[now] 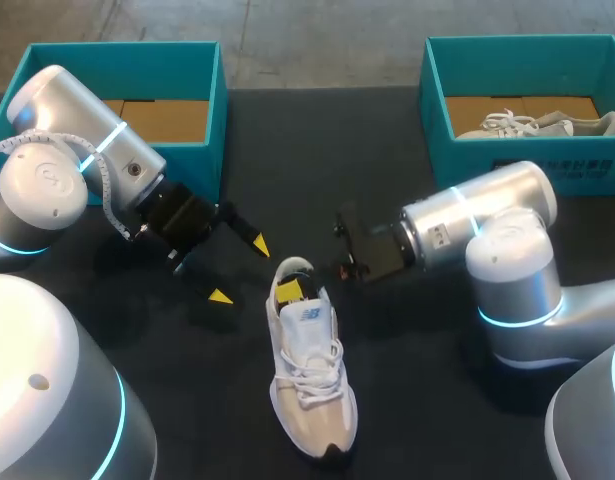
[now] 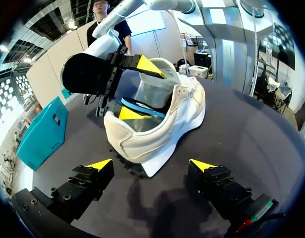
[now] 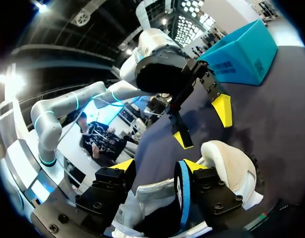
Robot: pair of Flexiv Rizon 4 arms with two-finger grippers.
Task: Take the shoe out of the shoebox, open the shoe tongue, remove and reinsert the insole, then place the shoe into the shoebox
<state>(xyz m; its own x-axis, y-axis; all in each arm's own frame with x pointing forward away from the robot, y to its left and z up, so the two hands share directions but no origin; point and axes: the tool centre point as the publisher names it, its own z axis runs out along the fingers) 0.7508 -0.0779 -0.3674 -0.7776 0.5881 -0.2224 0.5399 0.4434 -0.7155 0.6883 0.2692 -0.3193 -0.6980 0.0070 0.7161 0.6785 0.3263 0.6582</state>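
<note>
1. The shoe lies on the table, its insole raised at the heel.
2. The right end effector, released, has the insole between its fingers; the left end effector, released, hangs near the heel.
3. The step is probably insole removal: next, clench and pull.

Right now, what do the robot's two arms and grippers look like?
Left arm and right arm: rounded silver-white links, glowing blue joint rings. White ribbed cable on the left wrist. Left gripper and right gripper: black, yellow-tipped.
</note>
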